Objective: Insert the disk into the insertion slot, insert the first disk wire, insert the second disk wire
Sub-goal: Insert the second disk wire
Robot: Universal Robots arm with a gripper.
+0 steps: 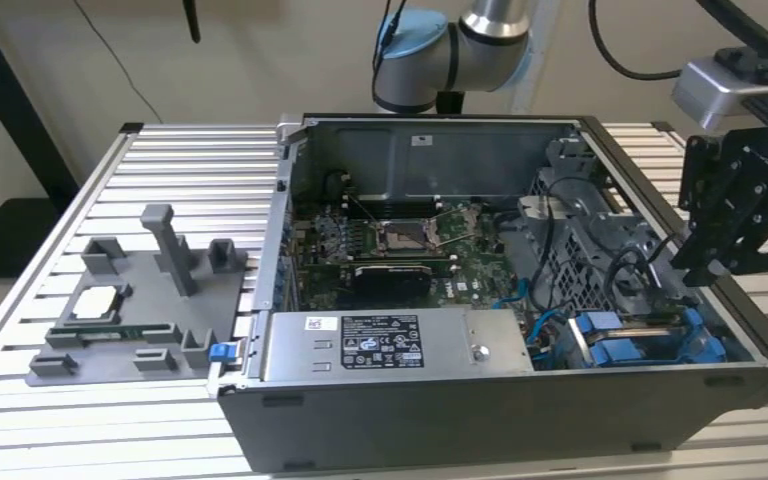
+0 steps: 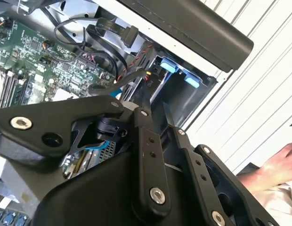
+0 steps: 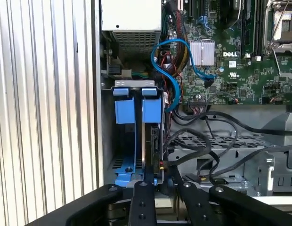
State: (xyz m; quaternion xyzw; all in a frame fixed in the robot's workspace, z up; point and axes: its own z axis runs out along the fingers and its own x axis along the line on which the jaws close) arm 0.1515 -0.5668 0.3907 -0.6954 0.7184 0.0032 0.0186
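Disk (image 3: 152, 111), in its blue carrier, sits edge-on inside the insertion slot (image 3: 107, 141) at the corner of the open computer case (image 1: 491, 415). We see the pincer (image 3: 161, 175) hanging just above it, fingertips apart; they grip nothing. Black cables (image 3: 207, 136) loop just beside the slot, and a blue cable (image 3: 172, 61) curls toward the motherboard (image 3: 240, 70). The case rests on the slatted counter (image 1: 197, 170).

1. This looked like a robotics lab or test workshop.
2. A slatted aluminium counter (image 1: 197, 160) spanned the exterior view, carrying an open computer case (image 1: 491, 400) at centre and a grey fixture tray (image 1: 131, 300) at lower left.
3. A robot arm (image 1: 451, 45) stood at upper centre, its black hand (image 1: 699, 268) at right.
4. Cables (image 1: 611, 50) hung before a plain wall (image 1: 264, 60).
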